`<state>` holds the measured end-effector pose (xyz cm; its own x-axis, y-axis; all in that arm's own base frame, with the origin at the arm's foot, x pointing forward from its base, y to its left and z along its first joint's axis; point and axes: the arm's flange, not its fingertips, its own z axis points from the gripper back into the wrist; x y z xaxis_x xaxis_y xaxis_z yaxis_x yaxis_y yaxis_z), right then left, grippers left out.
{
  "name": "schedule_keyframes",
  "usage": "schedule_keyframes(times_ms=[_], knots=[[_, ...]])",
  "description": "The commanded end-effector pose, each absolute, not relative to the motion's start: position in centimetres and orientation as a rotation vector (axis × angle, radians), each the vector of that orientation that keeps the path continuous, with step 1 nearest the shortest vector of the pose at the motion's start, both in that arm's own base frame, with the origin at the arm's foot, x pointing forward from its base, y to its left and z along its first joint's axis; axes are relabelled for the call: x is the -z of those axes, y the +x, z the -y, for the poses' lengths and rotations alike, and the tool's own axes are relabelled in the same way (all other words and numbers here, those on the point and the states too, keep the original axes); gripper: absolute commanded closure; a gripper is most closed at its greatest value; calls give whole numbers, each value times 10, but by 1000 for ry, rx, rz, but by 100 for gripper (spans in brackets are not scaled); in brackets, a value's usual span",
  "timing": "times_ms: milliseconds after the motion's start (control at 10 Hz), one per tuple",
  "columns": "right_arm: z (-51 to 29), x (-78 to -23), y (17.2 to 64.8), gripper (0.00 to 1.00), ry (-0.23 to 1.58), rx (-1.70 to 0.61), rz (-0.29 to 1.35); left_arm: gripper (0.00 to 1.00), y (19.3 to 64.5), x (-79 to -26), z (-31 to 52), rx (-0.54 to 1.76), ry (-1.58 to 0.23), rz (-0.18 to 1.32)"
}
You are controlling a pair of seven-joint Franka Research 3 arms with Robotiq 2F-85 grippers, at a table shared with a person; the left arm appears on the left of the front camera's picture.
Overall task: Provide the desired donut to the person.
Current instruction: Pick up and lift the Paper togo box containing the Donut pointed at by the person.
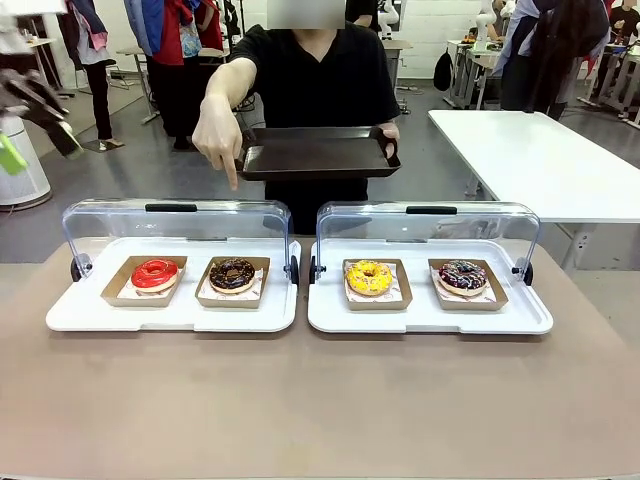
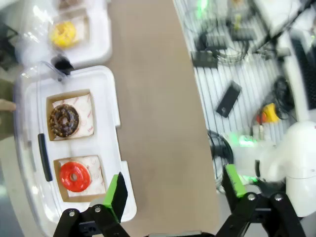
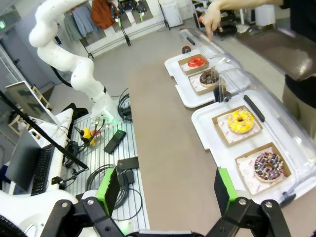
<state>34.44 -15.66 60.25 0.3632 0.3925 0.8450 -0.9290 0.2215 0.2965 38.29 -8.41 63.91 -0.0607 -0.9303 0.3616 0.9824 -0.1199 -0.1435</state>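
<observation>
Two white plastic display cases are sitting side by side along the far edge of the matte brown tabletop (image 1: pixel 320 400). Each clear domed lid, with its black bar handle and round black hinge knobs, is standing rolled back along the case's far side. The left case (image 1: pixel 170 318), toward the far left corner, is holding a glossy red donut (image 1: pixel 154 273) and, just beside it, a chocolate donut (image 1: pixel 232 274) with dark glaze and pale flecks. The right case (image 1: pixel 430 322) is holding a yellow donut (image 1: pixel 369 277) and a dark sprinkled donut (image 1: pixel 462 275). Every ring is lying in its own shallow brown cardboard tray, on a white paper liner whose faint reddish print is too small to read. The person (image 1: pixel 320 80) is standing beyond the far edge, gripping a flat black rectangular serving tray (image 1: pixel 315 152) and aiming the index finger of the pointing hand (image 1: pixel 215 130) down at the left case. From the front the fingertip is lining up above the chocolate donut, though which of the two it is singling out cannot be told. The left end effector (image 2: pixel 175 190) is hanging over the tabletop's left end, its green-padded fingers spread wide and gripping nothing. The right end effector (image 3: pixel 166 187) is hovering by the near right corner, likewise splayed apart and empty.
</observation>
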Motion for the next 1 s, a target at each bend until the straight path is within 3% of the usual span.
schedule_keyframes(times_ms=[0,200,500,800,900], knots=[[158,-602,344,0,934,-1027,719,0,396,-597,131,1725,-165,-9],[158,-602,344,0,934,-1027,719,0,398,-549,177,1737,-91,-63],[158,-602,344,0,934,-1027,719,0,402,-487,204,1679,-43,37],[158,-602,344,0,934,-1027,719,0,395,-474,203,1693,-10,82],[158,-602,344,0,934,-1027,719,0,408,-473,206,1699,-46,36]])
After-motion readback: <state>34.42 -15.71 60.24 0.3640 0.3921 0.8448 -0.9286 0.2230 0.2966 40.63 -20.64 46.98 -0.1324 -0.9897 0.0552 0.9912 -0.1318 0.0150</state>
